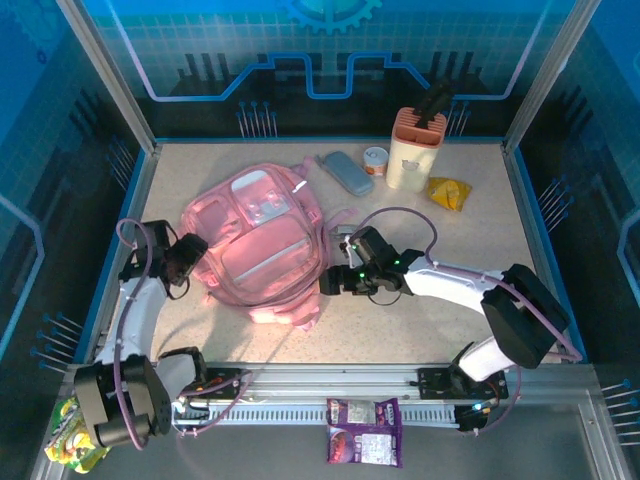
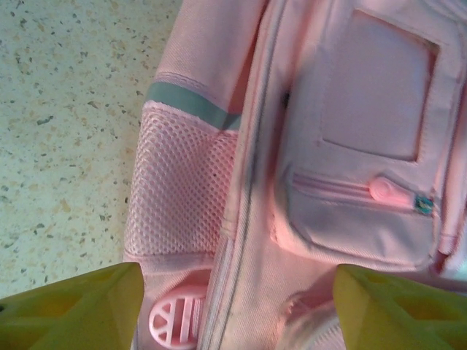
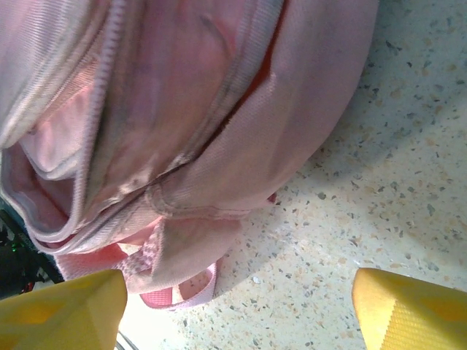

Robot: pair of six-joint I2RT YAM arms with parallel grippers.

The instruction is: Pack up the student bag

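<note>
Speckled beige worktop inside a blue-panelled enclosure. Near rail: purple packet at centre; yellow-green packet at left corner. Left fingers: yellow, standing wide, holding nothing, poised over the bag at its mesh side pocket, a zip pull just to the right. Right fingers: likewise wide and empty, over the bag's near right corner, where a webbing loop lies on the worktop. Bag, top view: pink, soft, flat on the worktop, front face up, left of centre, between the two arms. Hazards, as judged: the cloth is limp, so a pinch may gather fabric, mesh or the loop instead of a zip pull; a pull from one side alone may drag the whole bag across the worktop, and a shove could push it into the case behind. Long axis: near to far, far end leaning slightly left, clear window towards that end; which end is the top cannot be told. Far row: grey-blue case, near the bag's far right corner; small tub; cream holder; yellow packet, all well apart from the fingers.
</note>
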